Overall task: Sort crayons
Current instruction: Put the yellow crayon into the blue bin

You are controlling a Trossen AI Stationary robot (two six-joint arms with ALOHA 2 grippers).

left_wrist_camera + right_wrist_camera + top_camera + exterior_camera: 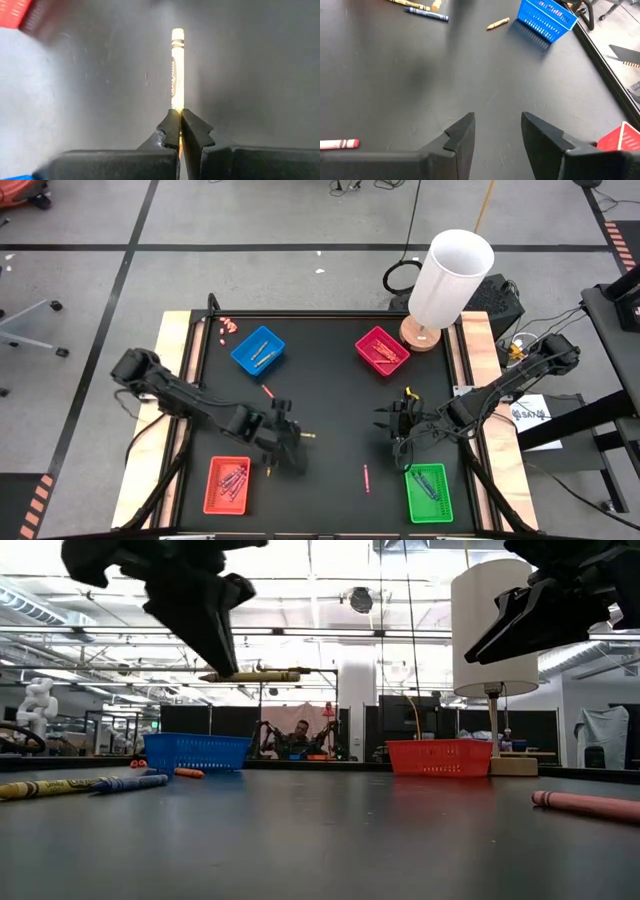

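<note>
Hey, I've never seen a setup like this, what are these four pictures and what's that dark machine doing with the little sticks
It is a robot with two dark arms at a black table, sorting crayons into small plastic trays.

One picture looks straight down, one looks level across the tabletop, and two come from cameras on each arm's wrist.

On the table are a blue tray, a magenta tray, a red tray and a green tray, with crayons inside them. A pink crayon lies loose, and a white lamp stands at a far corner.

The left gripper is shut on a yellow crayon, held above the table. The right gripper is open and holds nothing.
</note>
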